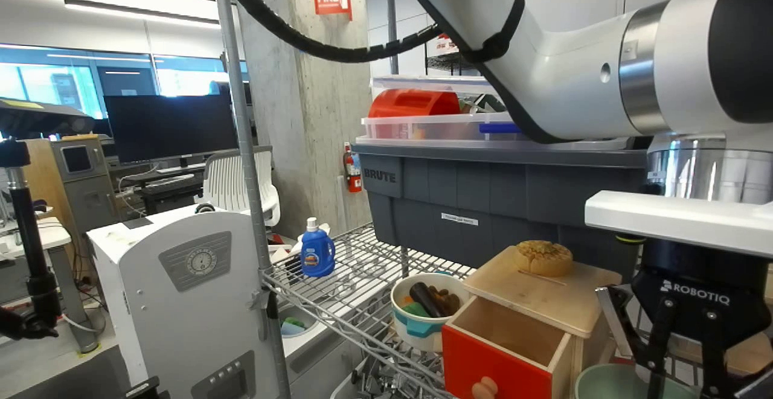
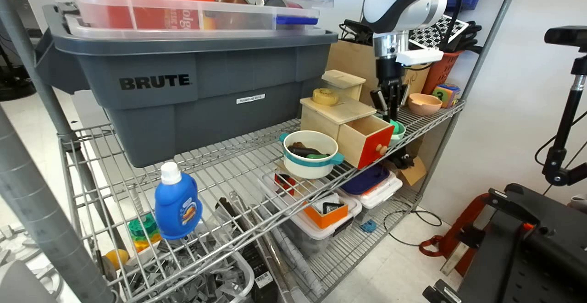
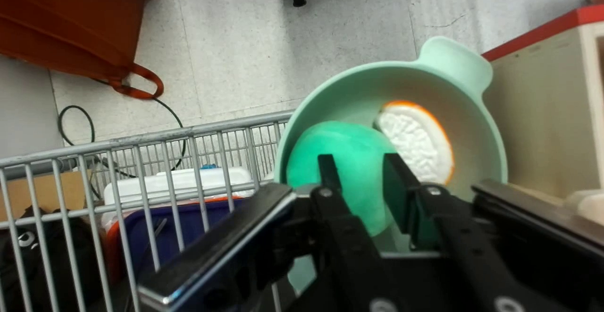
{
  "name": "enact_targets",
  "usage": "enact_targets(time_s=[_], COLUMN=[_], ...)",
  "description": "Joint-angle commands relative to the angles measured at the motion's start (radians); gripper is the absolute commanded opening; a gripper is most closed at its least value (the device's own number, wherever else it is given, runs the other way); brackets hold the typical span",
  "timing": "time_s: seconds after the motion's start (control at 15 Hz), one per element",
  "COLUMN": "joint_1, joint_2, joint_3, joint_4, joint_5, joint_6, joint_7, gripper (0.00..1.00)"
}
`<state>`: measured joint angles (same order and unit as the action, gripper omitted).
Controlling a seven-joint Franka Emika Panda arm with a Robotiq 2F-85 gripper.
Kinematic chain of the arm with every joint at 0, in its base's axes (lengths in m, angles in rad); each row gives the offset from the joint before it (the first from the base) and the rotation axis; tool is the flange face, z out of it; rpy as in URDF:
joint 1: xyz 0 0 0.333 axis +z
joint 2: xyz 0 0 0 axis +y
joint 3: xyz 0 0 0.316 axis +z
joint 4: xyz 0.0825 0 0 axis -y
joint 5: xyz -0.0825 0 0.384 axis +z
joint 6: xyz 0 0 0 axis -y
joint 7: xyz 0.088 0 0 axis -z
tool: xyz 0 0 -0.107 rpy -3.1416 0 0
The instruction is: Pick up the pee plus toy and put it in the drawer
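The ball (image 3: 358, 178) in the bowl (image 3: 349, 95) beside the box (image 1: 501, 278), gripper (image 3: 360, 161) down at it

The arm (image 1: 586, 67) hangs down beside the box, its gripper pointing into the bowl there. In the wrist view the fingers (image 3: 329, 175) stand apart, and I see the green of the ball between them and past one of them as well. Whether they have a hold on it, I cannot tell from here. The ball lies within the bowl's rim, just beside a white piece (image 3: 415, 142) edged with orange.

The drawer (image 1: 501, 363), red in front, is pulled out of the box, its pale wooden inside showing. The bowl stands just beside it.

On top of the box rests a yellow toy (image 1: 543, 258). On the side of the box away from the bowl I see a white pot (image 2: 302, 169) with dark and green things (image 2: 306, 151) inside. The grey tote (image 1: 465, 197) stands just behind the box in an exterior view. Well apart from the box, past the pot, a blue bottle (image 2: 179, 211) stands on the wire shelf (image 2: 293, 204). On the bowl's side, farther out from the box, there is a peach bowl (image 2: 424, 104).
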<state>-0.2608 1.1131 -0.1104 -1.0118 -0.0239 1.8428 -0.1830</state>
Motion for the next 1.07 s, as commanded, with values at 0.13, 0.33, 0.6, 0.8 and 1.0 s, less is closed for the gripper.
enact_targets(time_s=[0.13, 0.33, 0.6, 0.8, 1.0], joint_1=[-0.003, 0.009, 0.036, 0.069, 0.089], joint_2=[0.026, -0.003, -0.089, -0.182, -0.279], joint_3=[0.005, -0.004, -0.005, -0.010, -0.004], joint_4=[0.054, 0.011, -0.103, -0.232, -0.363], joint_5=[-0.008, -0.005, -0.014, -0.021, -0.036], joint_6=[-0.033, -0.010, 0.044, 0.111, 0.176], joint_7=[0.011, 0.011, 0.010, 0.014, 0.023], gripper=[0.00, 0.00, 0.00, 0.00, 0.00])
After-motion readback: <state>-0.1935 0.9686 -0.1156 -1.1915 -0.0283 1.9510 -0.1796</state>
